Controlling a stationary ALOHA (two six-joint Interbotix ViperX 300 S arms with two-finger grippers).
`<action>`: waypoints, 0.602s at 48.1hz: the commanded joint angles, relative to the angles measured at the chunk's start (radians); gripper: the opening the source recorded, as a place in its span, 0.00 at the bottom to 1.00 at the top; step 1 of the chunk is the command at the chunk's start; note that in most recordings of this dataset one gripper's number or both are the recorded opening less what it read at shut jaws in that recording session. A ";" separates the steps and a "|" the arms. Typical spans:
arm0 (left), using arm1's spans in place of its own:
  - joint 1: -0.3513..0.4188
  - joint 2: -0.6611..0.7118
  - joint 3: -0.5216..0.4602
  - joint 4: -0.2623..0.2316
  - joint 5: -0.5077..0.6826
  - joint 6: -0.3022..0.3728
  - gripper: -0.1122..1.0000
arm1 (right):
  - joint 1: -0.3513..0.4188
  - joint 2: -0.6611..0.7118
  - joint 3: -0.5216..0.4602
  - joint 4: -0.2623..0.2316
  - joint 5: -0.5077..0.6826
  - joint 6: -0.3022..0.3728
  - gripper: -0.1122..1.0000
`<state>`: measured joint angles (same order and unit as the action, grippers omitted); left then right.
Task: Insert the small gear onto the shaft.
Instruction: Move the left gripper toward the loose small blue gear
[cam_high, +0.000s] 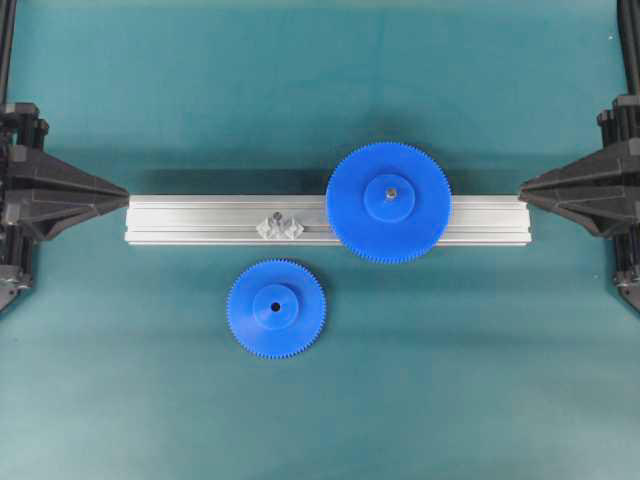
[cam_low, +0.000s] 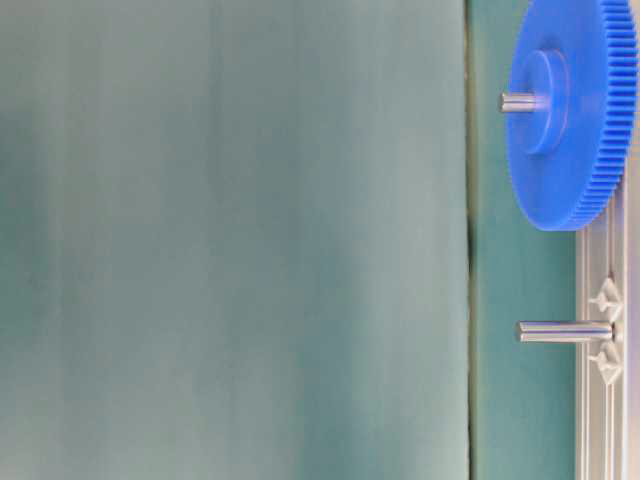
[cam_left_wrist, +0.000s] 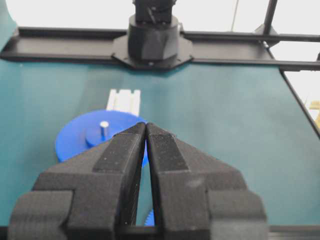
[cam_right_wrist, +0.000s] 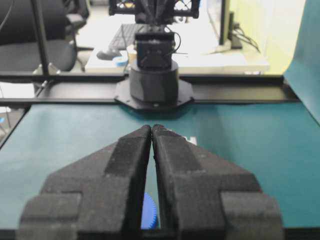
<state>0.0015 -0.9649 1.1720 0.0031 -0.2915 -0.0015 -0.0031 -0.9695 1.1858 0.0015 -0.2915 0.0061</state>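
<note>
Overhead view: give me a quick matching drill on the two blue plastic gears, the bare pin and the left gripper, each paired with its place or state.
Things:
1. small blue plastic toothed gear
2. large blue plastic toothed gear
3. thin grey metal shaft on its shiny bracket
4. black left gripper

Places or states:
A. on the silver aluminium rail, nothing on it
B. flat on the teal mat, in front of the rail
C. shut, at the rail's left end
D. mounted on a pin at the rail's right part

Pairs: 1-B, 2-D, 3-A, 4-C
</note>
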 joint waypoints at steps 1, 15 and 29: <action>0.000 0.025 -0.032 0.011 0.067 -0.002 0.19 | -0.005 0.008 -0.018 0.003 -0.002 0.005 0.25; -0.043 0.018 -0.110 0.012 0.255 -0.003 0.11 | -0.006 -0.046 -0.083 0.072 0.295 0.048 0.25; -0.046 0.137 -0.164 0.011 0.328 -0.015 0.11 | -0.008 -0.041 -0.112 0.074 0.474 0.051 0.25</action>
<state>-0.0383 -0.8728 1.0492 0.0123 0.0383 -0.0123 -0.0077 -1.0262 1.1029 0.0736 0.1580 0.0460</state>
